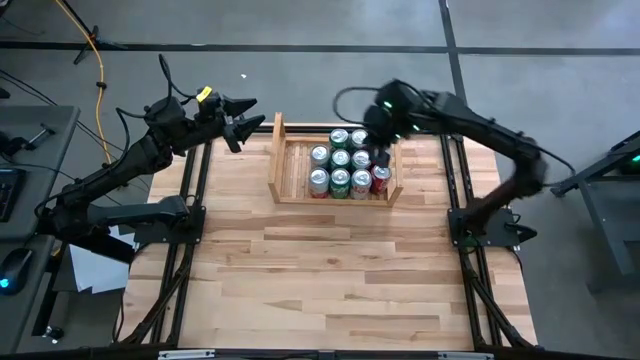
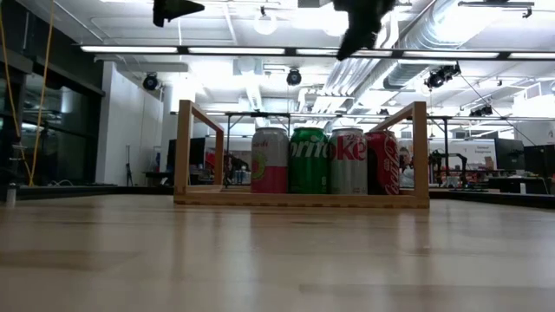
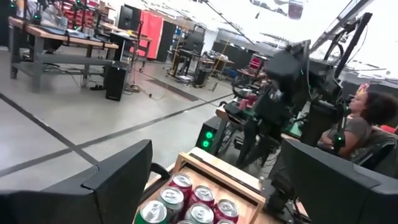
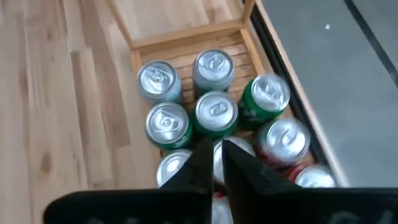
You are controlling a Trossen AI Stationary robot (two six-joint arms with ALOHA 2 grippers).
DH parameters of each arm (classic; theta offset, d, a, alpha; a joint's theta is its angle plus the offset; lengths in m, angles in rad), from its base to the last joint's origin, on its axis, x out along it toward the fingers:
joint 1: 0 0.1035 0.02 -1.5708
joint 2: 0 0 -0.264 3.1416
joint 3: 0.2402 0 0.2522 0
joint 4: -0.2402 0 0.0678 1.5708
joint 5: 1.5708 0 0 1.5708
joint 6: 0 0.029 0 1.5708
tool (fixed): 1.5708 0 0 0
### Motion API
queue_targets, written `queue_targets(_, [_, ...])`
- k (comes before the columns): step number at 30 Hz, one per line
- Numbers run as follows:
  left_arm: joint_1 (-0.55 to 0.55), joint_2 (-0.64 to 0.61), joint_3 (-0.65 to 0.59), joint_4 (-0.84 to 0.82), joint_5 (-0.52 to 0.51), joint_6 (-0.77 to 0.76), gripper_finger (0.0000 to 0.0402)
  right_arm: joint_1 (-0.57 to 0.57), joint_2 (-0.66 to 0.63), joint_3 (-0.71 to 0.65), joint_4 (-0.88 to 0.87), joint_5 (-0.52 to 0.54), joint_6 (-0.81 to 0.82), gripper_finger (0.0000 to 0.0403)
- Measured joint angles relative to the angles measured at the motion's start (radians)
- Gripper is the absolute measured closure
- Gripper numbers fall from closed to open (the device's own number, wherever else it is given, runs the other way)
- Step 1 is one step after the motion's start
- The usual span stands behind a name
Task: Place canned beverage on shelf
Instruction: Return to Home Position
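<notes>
High view: slatted pale-wood shelf (image 1: 277, 165) holds shiny cylindrical cans (image 1: 341, 158); right gripper (image 1: 382, 157) above them, jaws closed, empty; left gripper (image 1: 240, 125) near shelf, jaws open.

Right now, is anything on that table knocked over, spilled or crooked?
Nothing stands out. The metal drink cans all stand upright in the low pale wooden rack. The right gripper hovers above them; the left gripper hangs beside the rack.

Left arm: elbow bent, forearm reaching forward; left gripper (image 1: 243, 120) raised, fingers spread wide, empty. Right arm: stretched forward and inward, wrist pitched down; right gripper (image 4: 216, 146) pointing downward, fingers drawn nearly together, holding nothing.
</notes>
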Motion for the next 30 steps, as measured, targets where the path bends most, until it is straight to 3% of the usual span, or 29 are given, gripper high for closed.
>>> queue_targets(3, [0.0,0.0,0.0,0.01,0.002,0.0,0.0053,0.002,-0.175,-0.248,0.15,0.001,0.113,0.038])
queue_targets(7, [0.0,0.0,0.001,0.036,0.002,0.0,0.0053,0.023,-0.393,-0.494,0.316,0.002,0.258,0.0397])
queue_targets(11, [0.0,0.0,0.001,0.054,0.0,0.009,0.0053,0.041,-0.573,-0.632,0.496,-0.019,0.391,0.0396])
queue_targets(15, [-0.001,0.0,0.001,0.05,-0.003,0.001,0.0053,0.042,-0.697,-0.712,0.725,-0.141,0.471,0.0402])
queue_targets(20, [-0.038,0.0,0.001,0.048,0.011,-0.04,0.0053,0.043,-0.755,-0.761,0.923,-0.269,0.501,0.0402])
queue_targets(25, [-0.141,0.0,0.001,0.048,0.012,-0.093,0.0071,0.043,-0.743,-0.763,0.917,-0.328,0.489,0.0402])
queue_targets(30, [-0.302,0.0,0.001,0.056,-0.012,-0.106,0.012,0.072,-0.72,-0.764,0.897,-0.364,0.411,0.0403])
